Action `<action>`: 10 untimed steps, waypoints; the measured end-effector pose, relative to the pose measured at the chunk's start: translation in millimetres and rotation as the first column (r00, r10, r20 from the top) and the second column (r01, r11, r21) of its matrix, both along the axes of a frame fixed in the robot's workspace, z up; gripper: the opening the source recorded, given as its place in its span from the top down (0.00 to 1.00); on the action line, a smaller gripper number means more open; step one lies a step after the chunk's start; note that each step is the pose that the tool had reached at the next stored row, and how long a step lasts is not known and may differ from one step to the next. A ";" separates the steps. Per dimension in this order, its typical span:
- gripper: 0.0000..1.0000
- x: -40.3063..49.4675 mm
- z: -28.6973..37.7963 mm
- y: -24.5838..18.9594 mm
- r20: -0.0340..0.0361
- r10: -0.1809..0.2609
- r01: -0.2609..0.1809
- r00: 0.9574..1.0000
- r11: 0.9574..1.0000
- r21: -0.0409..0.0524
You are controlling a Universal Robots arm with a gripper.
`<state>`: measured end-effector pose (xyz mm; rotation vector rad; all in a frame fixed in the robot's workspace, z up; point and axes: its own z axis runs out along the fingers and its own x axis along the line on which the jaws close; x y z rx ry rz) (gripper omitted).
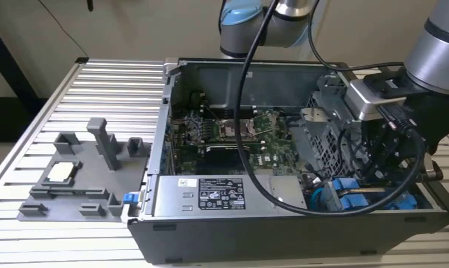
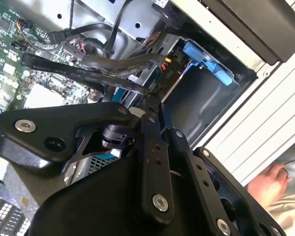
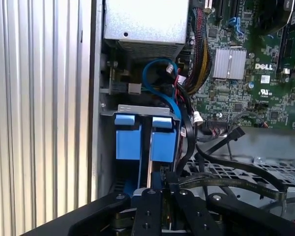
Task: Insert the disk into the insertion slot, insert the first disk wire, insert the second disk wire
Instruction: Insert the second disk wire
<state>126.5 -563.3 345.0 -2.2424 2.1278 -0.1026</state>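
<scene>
Arm reaches down into the open PC case (image 1: 209,245), wrist at its 4 o'clock corner. Gripper (image 3: 157,189) fingers pinched narrow on a disk wire's plug at the disk (image 3: 150,140), standing edge-up in the insertion slot (image 1: 362,198).

The arm (image 1: 440,44) is silver-grey tubing with a light blue joint cap (image 1: 243,17) and black cables looped off it. Its gripper (image 2: 155,132) is matte black linkage bars with silver screw heads, probably anodised metal.
</scene>
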 end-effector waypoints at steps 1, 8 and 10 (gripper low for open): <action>0.84 0.3 -0.3 0.0 0.000 -0.004 0.004 1.000 1.000 0.000; 0.84 3.0 -1.6 1.6 0.000 -0.012 0.012 1.000 1.000 0.002; 0.84 3.1 -2.0 2.4 0.000 -0.014 0.014 1.000 1.000 0.003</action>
